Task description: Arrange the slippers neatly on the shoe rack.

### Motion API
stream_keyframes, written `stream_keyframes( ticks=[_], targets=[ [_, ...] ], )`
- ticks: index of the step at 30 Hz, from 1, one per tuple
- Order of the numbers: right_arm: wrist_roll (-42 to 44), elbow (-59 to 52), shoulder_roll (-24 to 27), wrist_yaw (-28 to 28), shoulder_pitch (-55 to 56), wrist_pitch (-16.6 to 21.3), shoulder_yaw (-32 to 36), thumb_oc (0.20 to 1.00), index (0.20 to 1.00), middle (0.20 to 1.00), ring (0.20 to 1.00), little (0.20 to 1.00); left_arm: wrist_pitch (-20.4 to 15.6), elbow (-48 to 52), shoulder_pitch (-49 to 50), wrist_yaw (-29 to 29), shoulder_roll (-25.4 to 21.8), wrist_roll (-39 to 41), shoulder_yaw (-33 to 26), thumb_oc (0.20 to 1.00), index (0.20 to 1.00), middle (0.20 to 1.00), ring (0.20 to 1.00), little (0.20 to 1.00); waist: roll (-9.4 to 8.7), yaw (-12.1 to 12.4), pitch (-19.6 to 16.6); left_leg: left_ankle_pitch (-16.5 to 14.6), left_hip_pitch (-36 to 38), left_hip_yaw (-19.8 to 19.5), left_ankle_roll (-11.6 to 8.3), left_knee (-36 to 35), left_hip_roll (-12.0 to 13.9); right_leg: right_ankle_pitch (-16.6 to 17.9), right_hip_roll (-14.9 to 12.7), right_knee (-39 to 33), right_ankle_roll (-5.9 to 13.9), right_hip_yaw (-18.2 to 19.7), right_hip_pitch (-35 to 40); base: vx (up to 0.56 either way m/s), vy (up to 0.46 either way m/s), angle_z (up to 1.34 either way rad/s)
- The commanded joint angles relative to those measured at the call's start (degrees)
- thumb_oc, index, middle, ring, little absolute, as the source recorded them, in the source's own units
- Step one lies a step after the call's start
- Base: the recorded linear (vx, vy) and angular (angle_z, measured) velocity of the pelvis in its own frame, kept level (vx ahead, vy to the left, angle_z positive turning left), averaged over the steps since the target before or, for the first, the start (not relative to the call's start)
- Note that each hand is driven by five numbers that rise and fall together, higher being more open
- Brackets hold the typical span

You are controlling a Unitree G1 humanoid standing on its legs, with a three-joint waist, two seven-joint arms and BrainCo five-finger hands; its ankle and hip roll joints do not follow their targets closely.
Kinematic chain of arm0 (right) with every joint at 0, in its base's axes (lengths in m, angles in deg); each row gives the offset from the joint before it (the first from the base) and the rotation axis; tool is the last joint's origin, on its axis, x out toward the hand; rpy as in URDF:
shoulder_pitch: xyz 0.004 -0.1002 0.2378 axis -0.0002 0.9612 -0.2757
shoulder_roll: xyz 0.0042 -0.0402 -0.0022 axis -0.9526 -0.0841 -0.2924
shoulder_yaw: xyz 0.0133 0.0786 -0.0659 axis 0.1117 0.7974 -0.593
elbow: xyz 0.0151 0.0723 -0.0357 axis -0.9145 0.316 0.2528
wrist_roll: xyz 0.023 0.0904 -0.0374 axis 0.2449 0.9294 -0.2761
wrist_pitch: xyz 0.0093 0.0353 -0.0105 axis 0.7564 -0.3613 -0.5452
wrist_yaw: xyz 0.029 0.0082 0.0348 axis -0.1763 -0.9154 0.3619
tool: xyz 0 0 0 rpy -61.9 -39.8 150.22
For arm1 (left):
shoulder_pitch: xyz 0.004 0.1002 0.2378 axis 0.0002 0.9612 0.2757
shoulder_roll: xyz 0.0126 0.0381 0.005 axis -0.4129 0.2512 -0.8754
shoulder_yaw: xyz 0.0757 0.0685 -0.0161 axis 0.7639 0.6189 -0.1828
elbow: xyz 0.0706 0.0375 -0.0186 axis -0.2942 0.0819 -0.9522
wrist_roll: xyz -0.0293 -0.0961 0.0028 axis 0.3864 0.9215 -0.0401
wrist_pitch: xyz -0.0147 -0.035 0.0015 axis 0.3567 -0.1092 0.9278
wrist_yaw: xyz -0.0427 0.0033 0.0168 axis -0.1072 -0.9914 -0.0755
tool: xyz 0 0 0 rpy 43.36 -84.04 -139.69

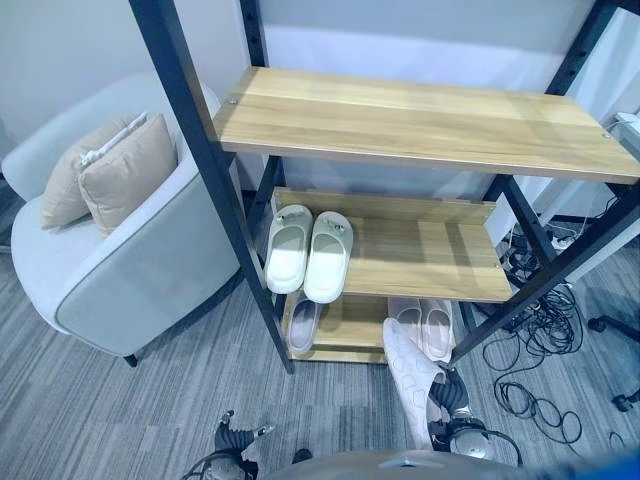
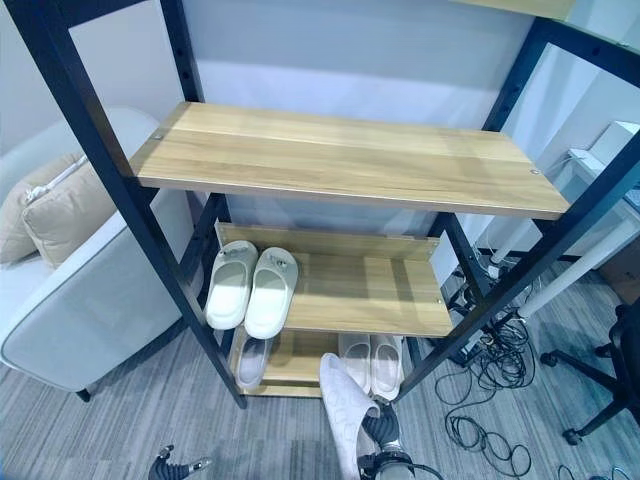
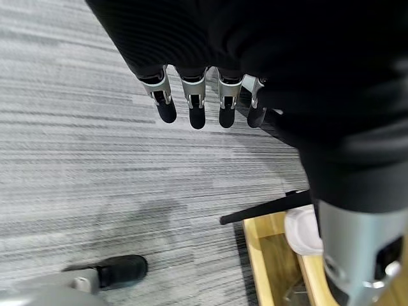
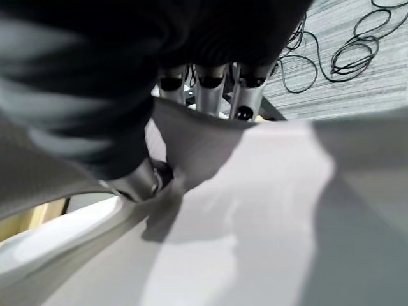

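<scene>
My right hand [image 1: 452,393] is low in front of the shoe rack [image 1: 420,120], shut on a white slipper [image 1: 408,378] that points up toward the bottom shelf. In the right wrist view the fingers [image 4: 210,95] and thumb pinch the slipper's edge [image 4: 255,210]. A pale pair of slippers [image 1: 308,250] lies side by side at the left of the middle shelf. One slipper [image 1: 302,322] sits at the bottom shelf's left and a pair [image 1: 437,325] at its right. My left hand [image 1: 238,437] hangs over the carpet, fingers [image 3: 197,102] straight and holding nothing.
A grey armchair [image 1: 130,270] with two beige cushions [image 1: 125,170] stands left of the rack. Loose cables [image 1: 530,390] lie on the carpet to the right, beside an office chair's base [image 2: 600,390]. The top wooden shelf [image 1: 420,120] is bare.
</scene>
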Motion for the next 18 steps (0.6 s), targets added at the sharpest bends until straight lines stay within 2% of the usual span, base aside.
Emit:
stream_keyframes(
  ticks=[1,2,3,4,6,7,8,10,15,18],
  targets=[
    [-0.53,-3.39,-1.50,-1.23,-0.72,2.22,-0.08,0.200,0.200,0.200,0.200,0.200,0.49,-4.43,0.79,-0.46,-0.19,-2.57,1.62,1.000,1.000,1.000,1.000,1.000,-1.92,0.94,1.24,-2.69,-2.75,0.24,1.59,6.76,1.45,-0.73,-5.07,14.11,5.49,0.41,-2.19,-0.08,0.135,-0.31],
    [-0.39,-2.62,-1.93,-1.30,-1.80,2.58,0.01,0.200,0.200,0.200,0.200,0.200,0.91,-4.98,0.30,-0.31,-0.71,-1.45,0.63,1.000,1.000,1.000,1.000,1.000,-1.97,1.26,2.12,-2.89,-3.59,0.23,1.93,8.00,1.69,1.62,-5.11,19.86,5.83,0.57,-5.66,-0.08,0.108,-0.49],
    [-0.48,-2.26,-2.29,-1.34,-2.01,2.82,0.09,0.200,0.200,0.200,0.200,0.200,1.35,-5.31,0.05,-0.26,-1.04,-0.93,-0.09,1.000,1.000,1.000,1.000,1.000,-2.14,1.25,2.24,-3.22,-3.51,0.10,2.06,8.25,1.56,1.51,-5.13,19.60,5.37,0.12,-6.74,-0.04,0.053,-0.43],
    [-0.62,-1.74,-2.54,-1.51,-1.98,3.03,0.12,0.200,0.200,0.200,0.200,0.200,1.74,-5.48,-0.08,-0.35,-1.25,-0.71,-0.57,1.000,1.000,1.000,1.000,1.000,-2.24,1.02,2.26,-3.64,-3.05,-0.05,2.15,8.21,1.48,1.36,-5.38,18.50,5.14,-0.45,-7.55,0.06,0.016,-0.18],
    [-0.74,-1.75,-3.34,-0.98,-2.51,2.64,-0.20,0.200,0.200,0.200,0.200,0.200,2.39,-5.92,-0.39,0.10,-1.62,-0.12,-2.04,1.000,1.000,1.000,1.000,1.000,-2.85,0.52,2.61,-5.48,-1.99,0.52,1.82,9.09,1.31,2.74,-6.77,11.92,4.28,-3.27,-8.16,0.09,-0.042,0.04],
    [-1.30,-0.89,-2.74,-1.25,-1.12,2.08,-0.16,0.200,0.200,0.200,0.200,0.200,1.88,-5.47,0.21,-0.80,-1.53,0.04,-2.08,1.000,1.000,1.000,1.000,1.000,-2.86,0.25,2.53,-5.85,-2.41,-0.45,1.67,9.79,1.10,3.24,-6.85,9.81,4.88,-1.17,-7.70,0.11,-0.089,0.00],
    [-1.60,-0.08,-2.27,-1.02,-0.87,2.66,-0.72,0.200,0.200,0.200,0.200,0.200,1.22,-5.21,-0.40,-1.25,-1.16,0.93,-2.93,1.000,1.000,1.000,1.000,1.000,-2.81,0.08,2.25,-5.33,-1.75,-1.53,1.41,8.43,1.25,3.25,-5.39,9.33,4.86,0.77,-7.86,0.13,-0.086,0.42],
    [-2.13,0.89,-1.92,-1.42,-0.23,2.86,-0.96,0.200,0.200,0.200,0.200,0.200,0.21,-4.20,-0.08,-1.19,-0.46,0.64,-2.81,1.000,1.000,1.000,1.000,1.000,-2.87,-0.13,1.52,-4.95,-0.62,-1.95,1.07,6.74,1.58,2.67,-5.36,7.20,4.14,-0.35,-5.81,0.10,-0.052,0.73],
    [-2.09,1.89,-1.26,-1.81,-1.16,2.89,-0.46,0.200,0.200,0.200,0.200,0.200,-1.48,-2.79,-0.97,-1.13,0.10,0.67,-1.79,1.000,1.000,1.000,1.000,1.000,-2.88,0.12,1.95,-4.89,-1.46,-2.11,0.95,7.16,1.70,1.54,-5.12,7.81,3.80,-2.40,-5.68,-0.01,-0.021,0.05],
    [-2.61,2.73,-0.58,-2.93,-3.62,3.73,-0.43,0.200,0.200,0.200,0.200,0.200,-2.21,-2.39,-4.09,0.62,-0.09,4.78,-5.20,1.000,1.000,1.000,1.000,1.000,-3.04,0.50,3.79,-6.51,-7.21,-2.84,1.29,13.94,0.41,-0.93,-5.12,13.66,3.25,-3.81,-9.79,-0.17,-0.016,0.15]
  ],
)
